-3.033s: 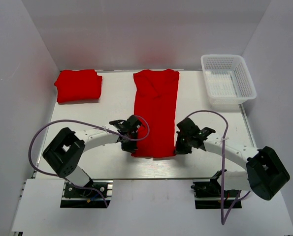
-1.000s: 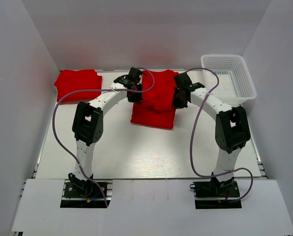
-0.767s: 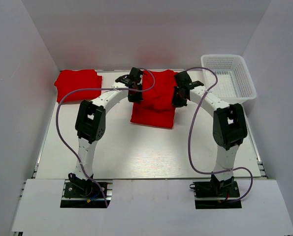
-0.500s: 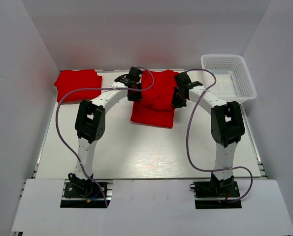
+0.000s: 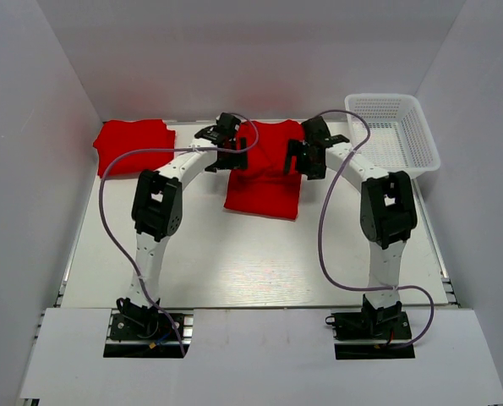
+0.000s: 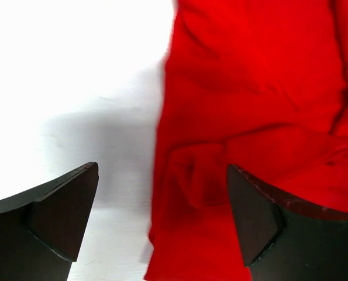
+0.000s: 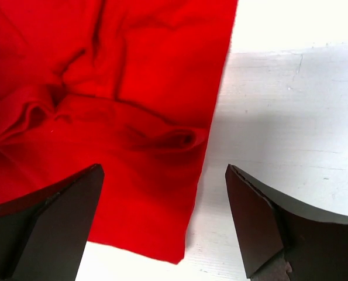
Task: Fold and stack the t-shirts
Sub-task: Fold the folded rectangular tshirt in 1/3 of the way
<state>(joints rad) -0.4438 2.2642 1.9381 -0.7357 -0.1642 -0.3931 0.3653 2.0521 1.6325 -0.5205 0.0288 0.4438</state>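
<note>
A red t-shirt [image 5: 264, 182] lies folded over on itself at the back middle of the table, its doubled cloth rumpled along the fold. My left gripper [image 5: 232, 158] hovers open over its left edge, which shows between the fingers [image 6: 62, 213] in the left wrist view, with the t-shirt [image 6: 255, 82] lying loose below. Over the right edge my right gripper [image 5: 299, 161] is open as well, and the t-shirt [image 7: 103, 88] rests free beneath it. A second folded red t-shirt [image 5: 134, 145] sits at the back left corner.
A white mesh basket [image 5: 392, 135] stands at the back right, close to the right arm's elbow. White walls enclose the table [image 5: 234, 254] on three sides. Purple cables loop from both arms.
Both grippers have gone from shut to open and let go of the shirt's folded-over end, which now lies on the back half. The arms have moved well toward the back of the table.
</note>
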